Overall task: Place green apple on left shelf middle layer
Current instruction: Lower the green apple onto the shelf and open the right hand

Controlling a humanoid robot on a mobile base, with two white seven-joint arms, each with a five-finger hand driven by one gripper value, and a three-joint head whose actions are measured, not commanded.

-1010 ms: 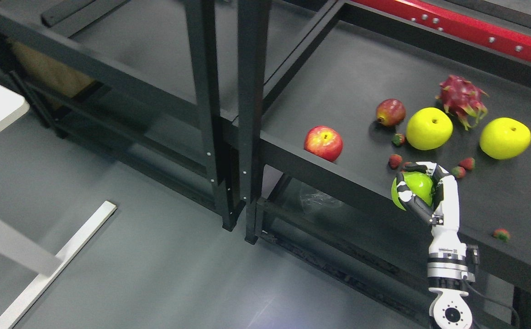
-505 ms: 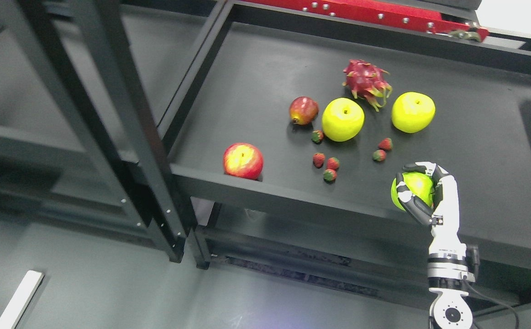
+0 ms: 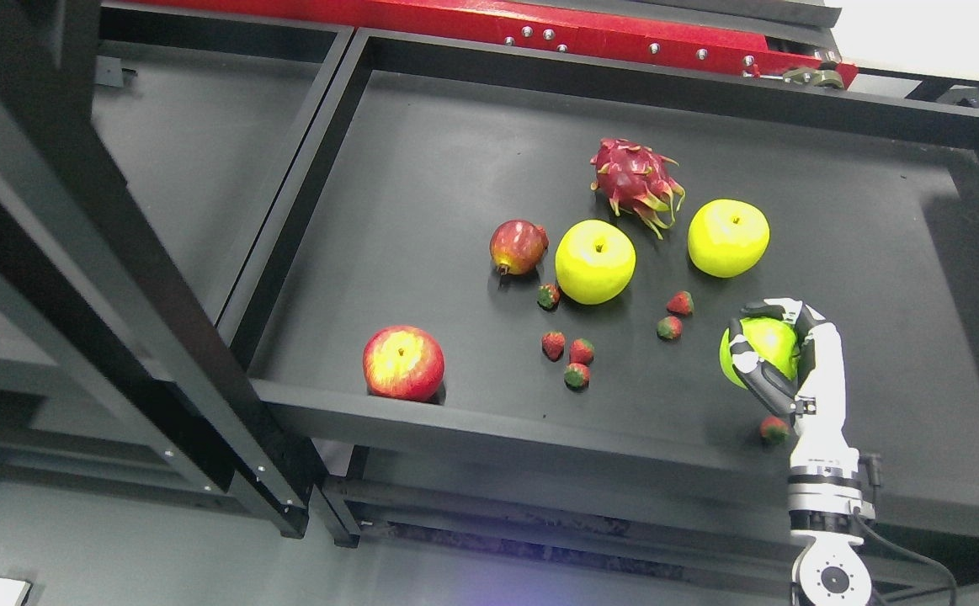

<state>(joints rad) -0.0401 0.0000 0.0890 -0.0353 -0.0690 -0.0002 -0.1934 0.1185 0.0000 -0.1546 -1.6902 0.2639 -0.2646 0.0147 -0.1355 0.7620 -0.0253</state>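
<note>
The right hand (image 3: 779, 353) grips the round green apple (image 3: 760, 351) above the black shelf's (image 3: 422, 168) open right side, near its front edge.

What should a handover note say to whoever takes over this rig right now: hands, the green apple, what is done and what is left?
Right hand: shut on the round green apple, held above the black metal right shelf, near its front right.
Left hand: not in view.
Left shelf: its middle layer shows at the upper left, with no fruit on the visible part.
Done: apple grasped.
Left: carry it left past the black upright post, set it on the left shelf's middle layer, release.
</note>
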